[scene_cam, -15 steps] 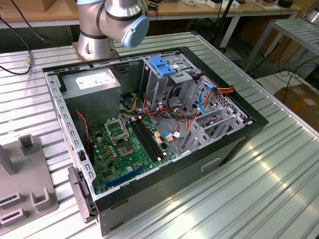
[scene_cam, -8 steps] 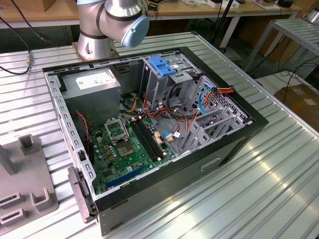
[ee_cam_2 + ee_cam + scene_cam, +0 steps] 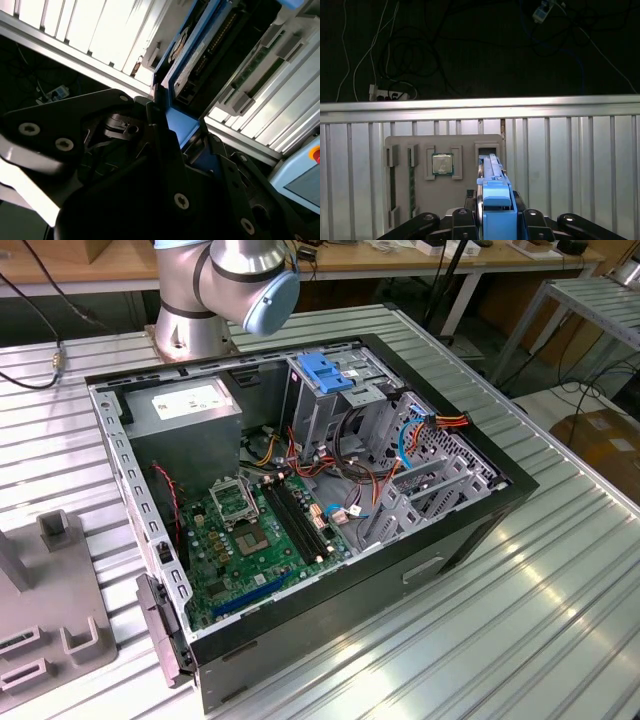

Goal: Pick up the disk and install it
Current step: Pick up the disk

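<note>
Clamped between fingers of gripper (image 3: pixel 495 220): disk (image 3: pixel 491 172), edge-on over tray (image 3: pixel 465 190) — CPU (image 3: pixel 442 164) just beside, memory sticks (image 3: pixel 411 187) beyond. Exterior view — open case (image 3: pixel 440 570), cables (image 3: pixel 350 455) crowding cage (image 3: pixel 335 390).

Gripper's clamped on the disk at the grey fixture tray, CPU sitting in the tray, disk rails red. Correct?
One thing is off: the rails on the disk are blue, not red, as the first wrist view shows. The rest stands: the gripper is clamped on the disk at the grey fixture tray, with the CPU in the tray.
</note>
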Motion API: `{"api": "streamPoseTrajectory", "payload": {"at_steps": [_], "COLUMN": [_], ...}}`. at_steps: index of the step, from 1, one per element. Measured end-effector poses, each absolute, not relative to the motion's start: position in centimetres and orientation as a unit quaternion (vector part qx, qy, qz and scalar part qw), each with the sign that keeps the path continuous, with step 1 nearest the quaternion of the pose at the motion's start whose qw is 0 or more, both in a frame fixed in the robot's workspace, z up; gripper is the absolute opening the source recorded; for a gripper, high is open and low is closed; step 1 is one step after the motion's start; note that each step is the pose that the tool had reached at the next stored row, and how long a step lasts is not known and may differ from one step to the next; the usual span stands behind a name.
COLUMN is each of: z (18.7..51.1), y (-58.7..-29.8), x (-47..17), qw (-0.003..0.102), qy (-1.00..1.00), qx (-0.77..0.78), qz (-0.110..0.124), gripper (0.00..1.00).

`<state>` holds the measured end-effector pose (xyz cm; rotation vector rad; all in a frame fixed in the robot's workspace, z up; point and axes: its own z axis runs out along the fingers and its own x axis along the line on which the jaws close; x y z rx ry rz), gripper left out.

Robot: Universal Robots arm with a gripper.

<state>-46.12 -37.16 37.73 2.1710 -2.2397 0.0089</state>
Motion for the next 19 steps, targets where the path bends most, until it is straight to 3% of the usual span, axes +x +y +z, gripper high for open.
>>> {"api": "streamPoseTrajectory", "payload": {"at_steps": [19], "z": [38.8], "y": [-37.2], "x": [-46.1], "qw": [0.011], "qy": [-0.718], "qx": [0.696], "qz": [0.003], "gripper": [0.37]}}
